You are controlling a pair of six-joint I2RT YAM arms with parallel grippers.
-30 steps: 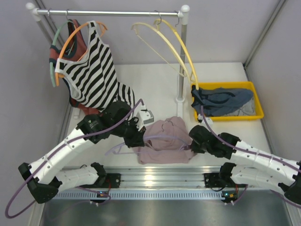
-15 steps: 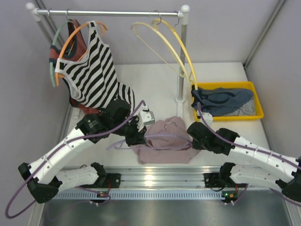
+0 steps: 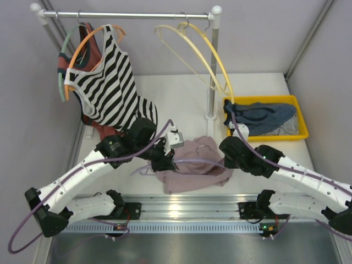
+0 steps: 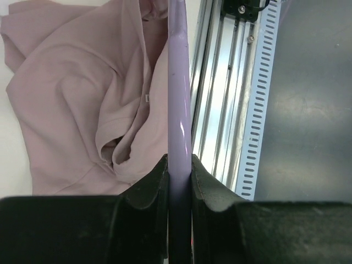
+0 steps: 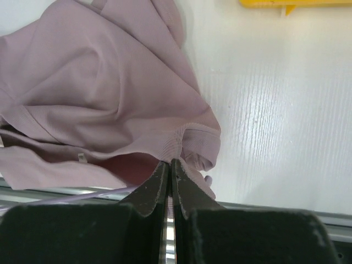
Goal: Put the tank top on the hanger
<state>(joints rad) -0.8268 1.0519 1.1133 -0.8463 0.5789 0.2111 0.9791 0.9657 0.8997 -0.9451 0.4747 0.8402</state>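
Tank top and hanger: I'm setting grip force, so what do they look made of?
Tank top: soft matte fabric, likely a knit; it lies in limp folds and creases. Hanger: smooth, slightly glossy plastic, judging by the sheen along its thin bar.

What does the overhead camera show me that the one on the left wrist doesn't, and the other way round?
Only the overhead view shows the clothes rail with the striped top and yellow hangers, the yellow bin, and the whole left arm and right arm. Only the left wrist view shows, close up, the left gripper shut on the lavender hanger, beside a slotted metal rail. Both show the pink tank top crumpled on the table, and the hanger.
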